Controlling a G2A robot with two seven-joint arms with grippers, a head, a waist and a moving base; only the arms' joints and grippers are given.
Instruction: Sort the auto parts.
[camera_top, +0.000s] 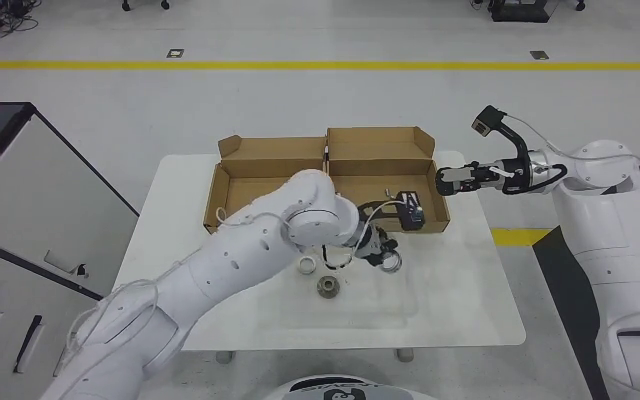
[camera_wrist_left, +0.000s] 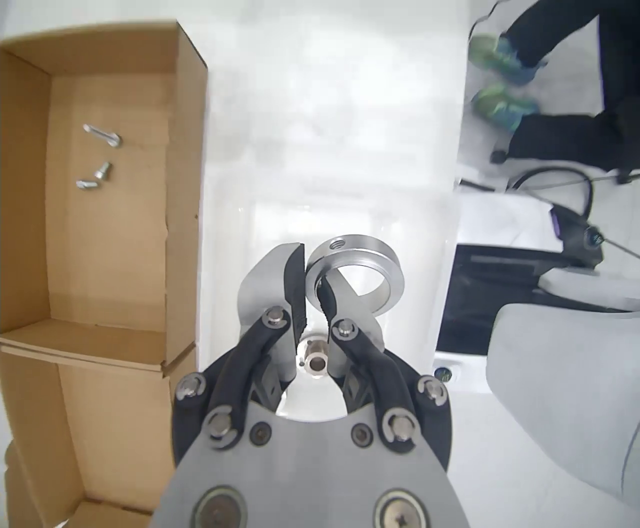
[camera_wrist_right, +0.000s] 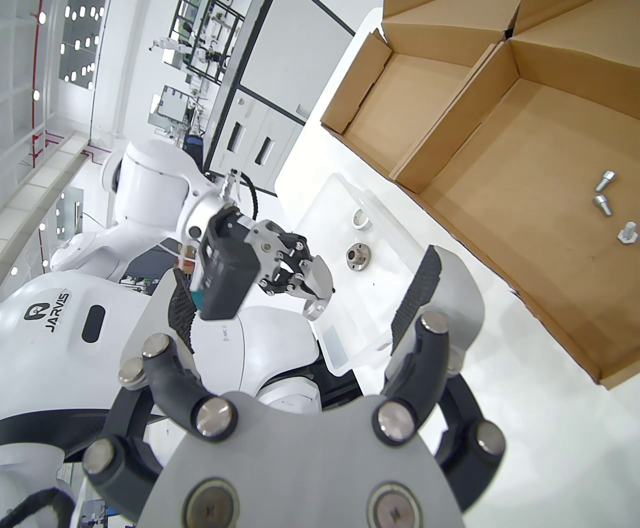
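Left jaws: clamped on a metal ring (camera_wrist_left: 355, 265), one jaw outside its wall and the other through its hole. The ring is tilted and clear of the surface, at the centre of the top view (camera_top: 392, 262), just below the front wall of the right box.

Right jaws: wide apart, holding nothing, at the right of the top view, just beside the right wall of the right box.

Flanged hub (camera_wrist_left: 312, 362): metal, lying flat in the clear tray (camera_wrist_right: 380, 210), lower centre of the top view (camera_top: 327, 287).

White ring (camera_wrist_right: 361, 218): small, in the same tray, near the hub and apart from it; just up and left of the hub in the top view (camera_top: 307, 265).

Bolts (camera_wrist_right: 602, 205): three, loose on the floor of the right box, near one another.

Right box (camera_top: 380, 165): open brown cardboard, upper centre of the top view.

Left box (camera_top: 270, 170): matching cardboard, touching the right box on its left side.

Worktop (camera_top: 450, 290): white, carrying both boxes and the tray.
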